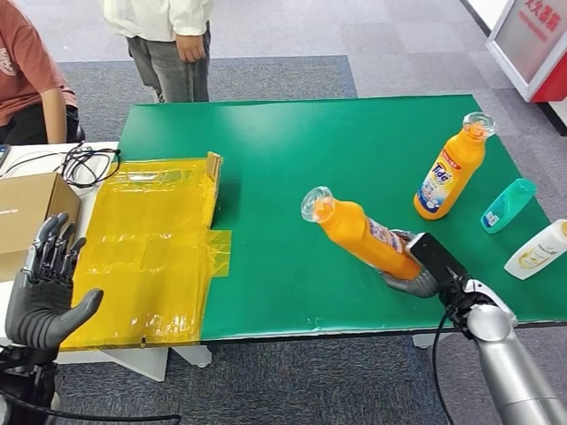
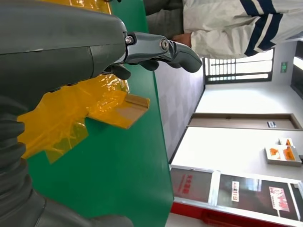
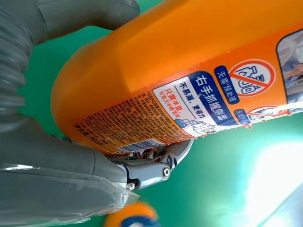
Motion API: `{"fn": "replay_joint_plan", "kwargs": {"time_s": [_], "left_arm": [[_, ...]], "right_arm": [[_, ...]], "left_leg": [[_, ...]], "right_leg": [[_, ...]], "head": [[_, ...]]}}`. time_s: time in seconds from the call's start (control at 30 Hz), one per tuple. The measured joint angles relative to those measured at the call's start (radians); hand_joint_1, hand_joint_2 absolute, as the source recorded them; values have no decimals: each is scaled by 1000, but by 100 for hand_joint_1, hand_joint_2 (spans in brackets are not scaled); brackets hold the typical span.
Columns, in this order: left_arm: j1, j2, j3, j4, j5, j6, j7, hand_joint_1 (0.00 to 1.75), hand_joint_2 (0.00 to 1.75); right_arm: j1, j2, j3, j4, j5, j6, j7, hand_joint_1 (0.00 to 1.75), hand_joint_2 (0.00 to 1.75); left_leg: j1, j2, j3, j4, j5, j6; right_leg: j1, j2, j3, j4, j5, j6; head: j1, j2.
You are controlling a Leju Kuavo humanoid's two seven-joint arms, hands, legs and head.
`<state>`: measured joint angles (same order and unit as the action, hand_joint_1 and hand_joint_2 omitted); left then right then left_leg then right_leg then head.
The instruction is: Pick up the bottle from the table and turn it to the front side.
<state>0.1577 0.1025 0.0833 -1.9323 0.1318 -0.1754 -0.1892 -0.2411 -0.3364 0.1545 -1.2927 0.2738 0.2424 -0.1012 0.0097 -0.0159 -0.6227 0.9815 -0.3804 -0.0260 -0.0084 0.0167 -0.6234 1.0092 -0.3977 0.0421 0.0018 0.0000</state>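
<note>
While the right hand [image 1: 413,270] grips the bottle's [image 1: 361,232] base over the table [image 1: 281,177], cap toward ten o'clock, the left hand [image 1: 45,283] hangs spread. Left wrist: fingers [image 2: 178,49] apart. Right wrist: back label up.

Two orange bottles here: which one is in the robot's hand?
The tilted orange bottle near the table's front edge, held at its base by the right hand. The other orange bottle sits untouched farther back.
</note>
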Motion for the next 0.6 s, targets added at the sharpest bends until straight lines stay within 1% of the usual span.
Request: {"fn": "replay_joint_plan", "kwargs": {"time_s": [0.17,0.27,0.47,0.6], "left_arm": [[-41,10,-35,52,-15,22,-6,0,175],[-75,15,-61,88,-50,48,-14,0,175],[-159,16,-125,161,-79,66,-39,0,175],[-223,18,-171,210,-62,33,-43,0,175]], "right_arm": [[5,31,1,-53,-160,27,-14,175,175],[13,52,7,-91,-223,34,-20,175,175],[0,89,61,-147,-261,43,-28,175,175],[-35,105,112,-154,-269,48,-37,175,175]], "left_leg": [[0,0,0,0,0,0],[0,0,0,0,0,0],[0,0,0,0,1,-1],[0,0,0,0,1,-1]], "right_leg": [[0,0,0,0,0,0],[0,0,0,0,0,0],[0,0,0,0,0,0],[0,0,0,0,0,0]], "head": [[0,0],[0,0],[0,0],[0,0]]}}
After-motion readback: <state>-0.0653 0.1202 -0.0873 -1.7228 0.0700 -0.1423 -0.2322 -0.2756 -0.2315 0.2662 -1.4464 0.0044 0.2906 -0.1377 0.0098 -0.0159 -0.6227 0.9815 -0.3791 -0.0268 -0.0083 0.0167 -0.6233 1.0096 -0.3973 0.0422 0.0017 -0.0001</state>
